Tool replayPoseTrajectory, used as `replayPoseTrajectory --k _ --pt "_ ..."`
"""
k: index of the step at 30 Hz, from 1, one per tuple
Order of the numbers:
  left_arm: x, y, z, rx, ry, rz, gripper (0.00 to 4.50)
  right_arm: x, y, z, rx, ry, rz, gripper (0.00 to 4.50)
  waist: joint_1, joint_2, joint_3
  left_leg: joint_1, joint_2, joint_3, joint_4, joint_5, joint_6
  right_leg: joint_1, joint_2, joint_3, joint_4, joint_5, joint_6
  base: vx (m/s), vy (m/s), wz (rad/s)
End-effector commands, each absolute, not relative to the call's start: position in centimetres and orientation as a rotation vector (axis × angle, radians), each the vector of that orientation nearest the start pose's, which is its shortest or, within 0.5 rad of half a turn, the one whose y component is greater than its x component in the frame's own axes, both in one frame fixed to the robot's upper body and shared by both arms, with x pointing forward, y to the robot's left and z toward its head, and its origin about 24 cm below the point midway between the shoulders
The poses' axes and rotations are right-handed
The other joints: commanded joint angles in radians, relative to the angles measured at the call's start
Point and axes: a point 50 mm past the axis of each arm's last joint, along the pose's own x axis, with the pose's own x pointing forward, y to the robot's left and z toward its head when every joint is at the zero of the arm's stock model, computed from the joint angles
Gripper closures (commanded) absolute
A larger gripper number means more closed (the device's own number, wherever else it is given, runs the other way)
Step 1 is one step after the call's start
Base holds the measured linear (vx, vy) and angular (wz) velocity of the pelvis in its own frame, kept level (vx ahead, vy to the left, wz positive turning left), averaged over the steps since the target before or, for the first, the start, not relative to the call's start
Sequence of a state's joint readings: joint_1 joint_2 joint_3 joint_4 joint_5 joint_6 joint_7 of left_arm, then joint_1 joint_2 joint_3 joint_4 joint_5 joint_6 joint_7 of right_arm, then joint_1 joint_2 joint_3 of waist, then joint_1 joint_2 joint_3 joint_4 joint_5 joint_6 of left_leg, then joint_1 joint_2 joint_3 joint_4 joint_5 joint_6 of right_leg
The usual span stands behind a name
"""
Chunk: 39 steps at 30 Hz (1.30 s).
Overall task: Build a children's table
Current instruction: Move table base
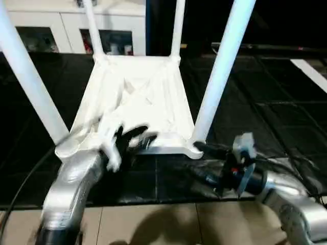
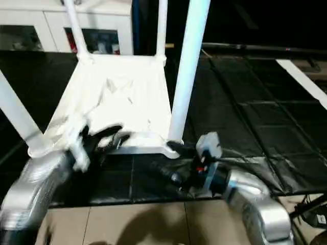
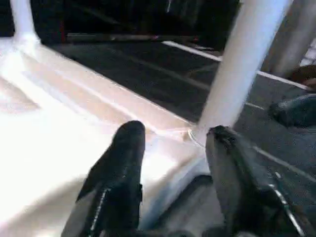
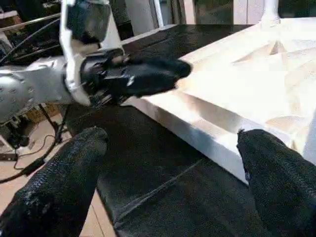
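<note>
Left wrist view – L gripper (image 3: 173,163) fingers apart, maybe touching table (image 1: 138,97) rim

No readable text, label, brand, number or sign anywhere

A black mat (image 1: 265,102) is covering the work table, and the children's table (image 1: 138,97) is lying upside down on it, legs pointing up. Beige floor tiles (image 1: 153,224) are showing along the mat's near edge.

indoor lab-like room, black-covered work table above beige tiles (image 1: 153,224), white glass-door cabinet (image 1: 66,25), loose cables (image 4: 29,163)
</note>
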State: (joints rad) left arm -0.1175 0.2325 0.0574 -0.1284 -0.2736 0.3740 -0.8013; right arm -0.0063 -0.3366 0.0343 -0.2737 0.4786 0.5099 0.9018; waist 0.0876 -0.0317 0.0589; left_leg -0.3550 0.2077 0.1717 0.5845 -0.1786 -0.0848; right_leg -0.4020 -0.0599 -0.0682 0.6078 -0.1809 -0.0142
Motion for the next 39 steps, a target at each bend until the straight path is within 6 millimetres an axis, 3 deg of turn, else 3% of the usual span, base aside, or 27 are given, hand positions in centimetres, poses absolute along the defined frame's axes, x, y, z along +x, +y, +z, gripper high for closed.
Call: replayPoseTrajectory --k 1,3,5,7,10,13,14,15,21,23,28,31,35,36,37,39 --pt "25.0 16.0 8.1 -0.077 0.11 -0.815 2.13 22.1 -13.7 7.7 0.214 0.198 1.104 0.0 -0.006 -0.006 -0.045 0.0 0.022 -0.011 -0.077 -0.345 0.018 0.032 -0.069 0.044 -0.118 -0.544 -0.053 0.0 0.0 0.0" --pt "24.0 16.8 7.7 -0.076 0.156 -0.784 2.13 21.9 -13.2 7.6 0.226 0.207 1.131 0.0 -0.004 0.003 -0.046 0.006 0.024 -0.013 -0.076 -0.354 0.013 0.027 -0.07 0.045 -0.115 -0.549 -0.049 0.0 0.0 0.0" --pt "23.4 17.8 7.5 -0.09 0.194 -0.701 2.13 22.1 -12.6 7.5 0.218 0.21 1.148 0.0 -0.01 0.003 -0.042 0.005 0.02 -0.014 -0.076 -0.374 0.008 0.024 -0.068 0.042 -0.123 -0.591 -0.031 0.0 0.0 0.0" --pt "22.8 18.5 7.4 -0.101 0.196 -0.621 2.13 23.0 -11.9 7.3 0.201 0.192 1.13 0.0 -0.017 0.005 -0.041 0.003 0.018 -0.018 -0.076 -0.389 0.001 0.023 -0.068 0.038 -0.125 -0.604 -0.032 0.0 0.0 0.0" --pt "21.8 18.7 7.2 -0.085 0.193 -0.567 2.13 24.8 -11.5 7.1 0.162 0.166 1.027 0.0 -0.022 0.011 -0.043 0.011 0.021 -0.02 -0.077 -0.407 -0.006 0.018 -0.067 0.039 -0.126 -0.585 -0.037 0.0 0.0 0.0" --pt "21.0 19.1 6.7 -0.028 0.198 -0.492 2.13 26.4 -11.2 7.1 0.136 0.137 0.921 0.0 -0.029 0.007 -0.045 0.006 0.024 -0.021 -0.081 -0.406 -0.009 0.022 -0.066 0.041 -0.119 -0.533 -0.053 0.0 0.0 0.0" --pt "20.9 19.4 6.6 -0.006 0.202 -0.448 1.93 26.9 -11.3 7.2 0.142 0.128 0.882 0.0 -0.033 0.004 -0.046 0.004 0.023 -0.02 -0.083 -0.4 -0.01 0.024 -0.064 0.041 -0.118 -0.512 -0.052 0.0 0.0 0.0" --pt "20.9 19.5 6.6 0.009 0.204 -0.419 1.93 27.2 -11.3 7.2 0.149 0.123 0.855 0.0 -0.032 0.009 -0.046 0.007 0.024 -0.02 -0.083 -0.399 -0.012 0.023 -0.063 0.043 -0.116 -0.5 -0.054 0.0 0.0 0.0" --pt "21.0 19.7 6.6 -0.001 0.201 -0.277 1.46 29.4 -12.8 7.3 0.127 0.079 0.658 0.0 -0.029 -0.001 -0.052 0.005 0.025 -0.013 -0.082 -0.367 -0.012 0.028 -0.062 0.048 -0.105 -0.4 -0.073 0.0 0.0 0.0" --pt "20.8 19.2 6.1 0.006 0.25 -0.321 1.31 29.5 -13.1 7.3 0.128 0.071 0.642 0.0 -0.028 0.0 -0.053 0.004 0.024 -0.012 -0.081 -0.353 -0.007 0.029 -0.06 0.05 -0.098 -0.371 -0.079 0.0 0.0 0.0" --pt "20.7 18.9 6.8 0.036 0.142 -0.302 0.93 29.6 -13.7 7.0 0.1 0.08 0.614 0.0 -0.025 -0.002 -0.059 -0.001 0.024 -0.007 -0.077 -0.273 0.008 0.039 -0.058 0.052 -0.088 -0.246 -0.108 0.0 0.0 0.0" --pt "19.8 18.7 6.3 0.011 0.176 -0.371 0.78 29.5 -14.2 6.7 0.09 0.089 0.604 0.0 -0.025 -0.002 -0.059 -0.003 0.024 -0.006 -0.078 -0.268 0.009 0.041 -0.059 0.051 -0.086 -0.247 -0.113 0.0 0.0 0.0" --pt "18.6 18.6 6.5 0.001 0.175 -0.465 0.42 28.8 -13.9 6.6 0.094 0.103 0.667 0.0 -0.025 -0.003 -0.055 0.0 0.024 -0.006 -0.079 -0.306 0.011 0.036 -0.058 0.052 -0.093 -0.322 -0.098 0.0 0.0 0.0" --pt "18.5 18.8 6.7 0.002 0.154 -0.458 0.42 28.6 -13.9 6.5 0.096 0.108 0.679 0.0 -0.024 -0.002 -0.052 0.003 0.026 -0.005 -0.08 -0.325 0.009 0.032 -0.057 0.052 -0.097 -0.338 -0.095 0.0 0.0 0.0" --pt "18.4 19.2 7.1 0.011 0.122 -0.429 0.13 28.3 -13.8 6.3 0.105 0.116 0.703 0.0 -0.023 -0.002 -0.052 0.004 0.025 -0.006 -0.08 -0.331 0.008 0.031 -0.057 0.052 -0.098 -0.346 -0.094 0.0 0.0 0.0" --pt "18.2 20.1 7.4 0.035 0.076 -0.325 0.06 27.5 -13.6 6.2 0.11 0.126 0.765 0.0 -0.025 -0.005 -0.05 -0.001 0.026 -0.008 -0.082 -0.346 0.008 0.037 -0.057 0.05 -0.101 -0.362 -0.083 0.0 0.0 0.0"
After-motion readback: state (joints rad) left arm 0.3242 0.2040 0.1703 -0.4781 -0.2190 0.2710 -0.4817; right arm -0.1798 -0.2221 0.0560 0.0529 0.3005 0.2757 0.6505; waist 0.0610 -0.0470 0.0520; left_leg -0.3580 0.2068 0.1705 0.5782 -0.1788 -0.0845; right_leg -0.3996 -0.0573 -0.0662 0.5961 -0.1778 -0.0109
